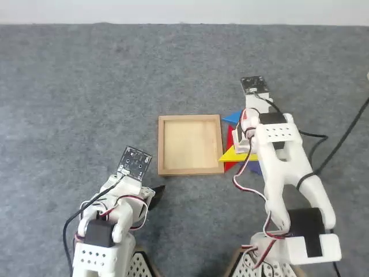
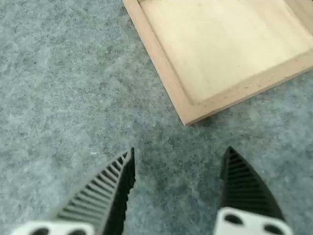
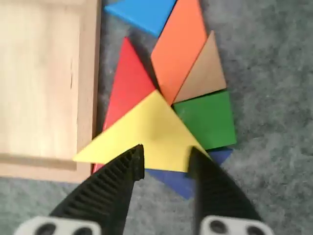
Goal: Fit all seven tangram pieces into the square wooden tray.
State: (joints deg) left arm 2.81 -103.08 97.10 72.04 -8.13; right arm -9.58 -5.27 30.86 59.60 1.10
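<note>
Lying below right end effector (image 3: 166, 151) — yellow triangle (image 3: 146, 132)

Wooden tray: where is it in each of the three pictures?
High view: wooden tray mid-picture on the grey mat.
Left wrist view: tray corner just ahead of the open left hand.
Right wrist view: tray beside the yellow triangle, whose tip reaches its rim.
Shared landmark: that grey mat.

A grey, felt-covered table (image 1: 86, 86) is carrying everything. The square wooden tray (image 1: 190, 169) is lying flat near its middle. A cluster of overlapping coloured tangram pieces (image 3: 151, 132) is lying against the tray's side.
</note>
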